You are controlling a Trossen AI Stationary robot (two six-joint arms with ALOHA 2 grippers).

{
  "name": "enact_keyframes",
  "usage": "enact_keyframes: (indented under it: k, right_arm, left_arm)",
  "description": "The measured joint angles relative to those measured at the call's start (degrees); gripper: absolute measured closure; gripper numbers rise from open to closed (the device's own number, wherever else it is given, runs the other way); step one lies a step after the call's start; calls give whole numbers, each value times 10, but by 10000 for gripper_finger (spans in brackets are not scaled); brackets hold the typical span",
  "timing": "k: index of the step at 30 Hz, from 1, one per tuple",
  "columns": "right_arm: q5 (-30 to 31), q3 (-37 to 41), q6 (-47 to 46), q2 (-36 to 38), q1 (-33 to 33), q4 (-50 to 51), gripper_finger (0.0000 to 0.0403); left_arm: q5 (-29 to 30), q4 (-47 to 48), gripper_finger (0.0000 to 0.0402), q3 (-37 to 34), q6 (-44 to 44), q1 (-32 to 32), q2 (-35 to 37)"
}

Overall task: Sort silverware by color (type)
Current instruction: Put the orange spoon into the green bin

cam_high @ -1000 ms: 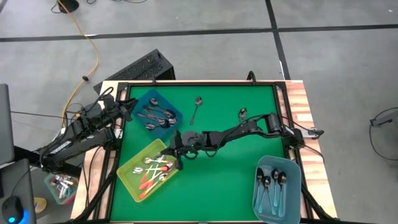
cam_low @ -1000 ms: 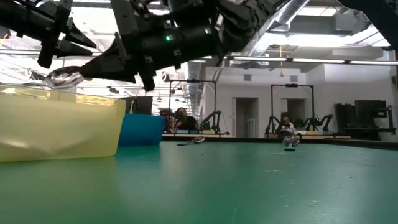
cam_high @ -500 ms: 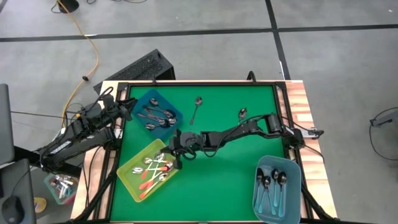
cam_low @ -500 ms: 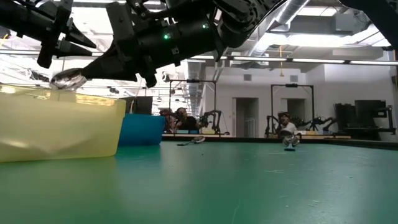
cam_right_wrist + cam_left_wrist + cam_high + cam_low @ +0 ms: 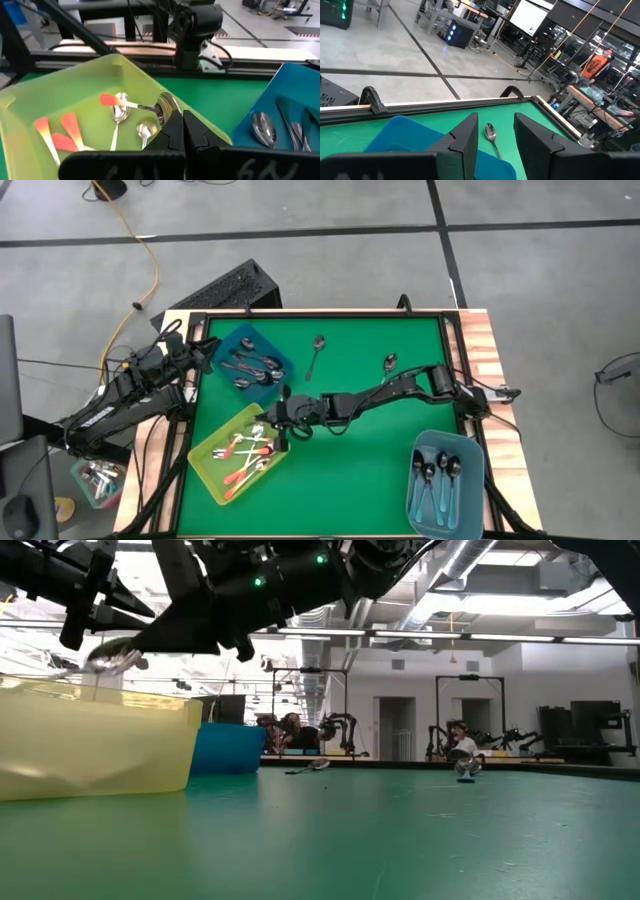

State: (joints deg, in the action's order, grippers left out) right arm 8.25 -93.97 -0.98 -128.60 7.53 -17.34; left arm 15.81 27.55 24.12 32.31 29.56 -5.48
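High view: the sort looks well along but unfinished. The yellow-green bin (image 5: 240, 458) near the table's left edge holds several orange-handled spoons (image 5: 240, 470), the dark blue bin (image 5: 250, 358) at the far left corner holds grey metal spoons (image 5: 252, 366), and the pale blue bin (image 5: 445, 485) at the near right corner holds teal-handled spoons (image 5: 437, 480); two loose spoons (image 5: 316, 352) lie on the green mat (image 5: 370, 460) by the far edge, so those are probably what is left. The right gripper (image 5: 276, 417) reaches over the yellow-green bin's rim, and the left gripper (image 5: 205, 352) waits at the far left corner. Low view: the bin wall is translucent, soft-looking plastic, and a shiny silver bowl (image 5: 112, 658) hangs above it at the right arm's tip. Left wrist view: the left claw's fingers stand spread with nothing between them, a glossy grey spoon beyond on the mat. Right wrist view: the right claw is pressed together, pinching an orange-handled spoon (image 5: 131, 104) near its polished bowl, over the bin.
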Motion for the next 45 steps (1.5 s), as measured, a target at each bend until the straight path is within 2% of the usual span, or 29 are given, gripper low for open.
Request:
enact_keyframes:
  k: [15,17,22,27,29,35,39,45]
  right_arm:
    - [-9,-6,-4,-1,11,9,403]
    - [-7,-15,-5,-21,11,-3,403]
    - [-20,-95,-5,-92,23,55,403]
    - [-20,-212,34,-119,27,183,403]
    - [-21,-235,34,-124,24,230,403]
    - [-25,-231,9,-124,13,237,403]
    - [-60,-231,-16,-124,9,247,400]
    - [-40,-231,-16,-124,7,259,388]
  left_arm:
    - [1,0,292,0,1,0,0]
    - [1,0,292,0,1,0,0]
    - [0,1,292,0,2,0,0]
    - [-1,0,292,0,1,0,0]
    - [0,0,292,0,-3,0,0]
    - [0,0,292,0,-12,0,0]
    - [0,0,292,0,-12,0,0]
    - [0,0,292,0,-12,0,0]
